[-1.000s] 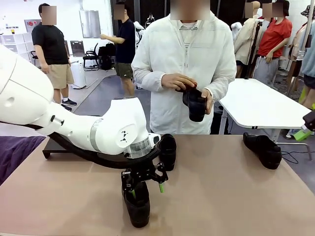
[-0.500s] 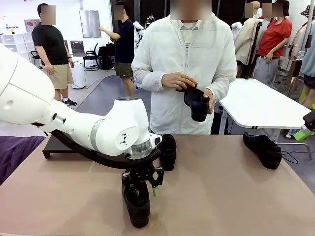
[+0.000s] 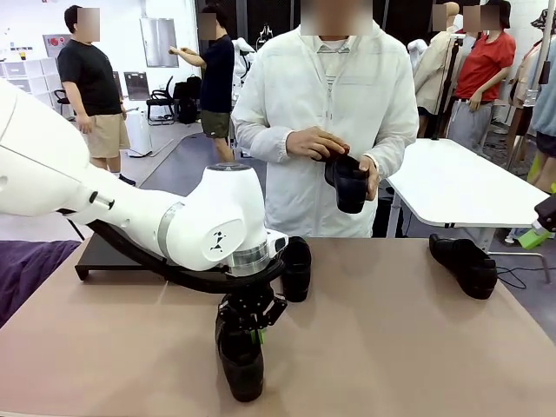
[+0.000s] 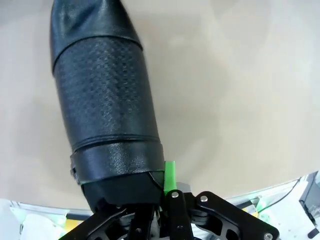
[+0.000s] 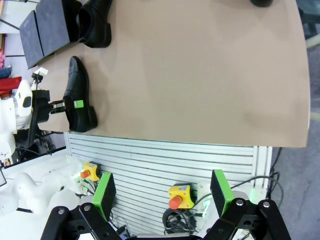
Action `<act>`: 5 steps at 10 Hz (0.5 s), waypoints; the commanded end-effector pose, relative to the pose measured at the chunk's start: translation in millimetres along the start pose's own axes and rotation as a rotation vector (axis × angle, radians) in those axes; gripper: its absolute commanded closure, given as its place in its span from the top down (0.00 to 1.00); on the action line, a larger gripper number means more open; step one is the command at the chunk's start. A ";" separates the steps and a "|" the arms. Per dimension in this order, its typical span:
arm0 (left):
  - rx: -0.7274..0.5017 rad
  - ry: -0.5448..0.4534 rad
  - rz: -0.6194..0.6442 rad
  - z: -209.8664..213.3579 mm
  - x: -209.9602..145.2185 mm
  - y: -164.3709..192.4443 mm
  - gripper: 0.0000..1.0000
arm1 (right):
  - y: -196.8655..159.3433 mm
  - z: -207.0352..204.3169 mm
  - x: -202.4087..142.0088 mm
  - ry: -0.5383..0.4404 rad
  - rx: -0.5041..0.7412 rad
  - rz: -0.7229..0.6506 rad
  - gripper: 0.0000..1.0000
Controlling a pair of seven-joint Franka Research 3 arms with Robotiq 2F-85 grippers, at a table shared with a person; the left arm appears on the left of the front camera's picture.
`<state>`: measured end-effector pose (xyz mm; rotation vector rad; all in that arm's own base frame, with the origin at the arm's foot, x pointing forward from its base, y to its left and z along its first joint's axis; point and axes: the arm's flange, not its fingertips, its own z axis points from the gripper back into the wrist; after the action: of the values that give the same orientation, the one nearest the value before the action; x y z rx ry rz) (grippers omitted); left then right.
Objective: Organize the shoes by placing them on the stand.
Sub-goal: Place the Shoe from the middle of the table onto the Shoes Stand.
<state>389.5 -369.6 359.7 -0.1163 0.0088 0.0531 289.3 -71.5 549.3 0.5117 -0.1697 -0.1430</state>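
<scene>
Left end effector (image 3: 247,332) is closed on a shoe (image 3: 241,372) at the worktop's near edge, the shoe's long axis running near to far. The stand (image 3: 104,254) lies farther back and to the left, on this arm's side.

Near shoe (image 3: 243,373) lies before second shoe (image 3: 297,269), stand (image 3: 100,254) behind-left, third shoe (image 3: 465,265) far right

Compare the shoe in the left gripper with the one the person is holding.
The gripped shoe lies on the table near the robot's edge; the person's shoe is held in the air beyond the far edge. The fingers of the left gripper clamp the gripped shoe; two hands hold the person's shoe. Both are black shoes.
</scene>
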 end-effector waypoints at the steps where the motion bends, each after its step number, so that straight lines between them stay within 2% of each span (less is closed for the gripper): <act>1: -0.006 -0.033 -0.055 24.4 -9.6 2.1 0.00 | -2.2 2.0 1.6 0.002 0.008 0.023 1.00; 2: -0.019 -0.019 -0.142 41.3 -16.7 7.7 0.00 | -2.2 2.0 1.6 0.002 0.008 0.023 1.00; 5: 0.035 -0.159 -0.261 120.3 -44.1 58.8 0.00 | -2.2 2.0 1.6 0.002 0.008 0.023 1.00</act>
<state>359.2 -336.3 450.7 -0.0872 -0.0986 -0.1580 289.6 -71.6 549.1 0.5115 -0.1689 -0.1433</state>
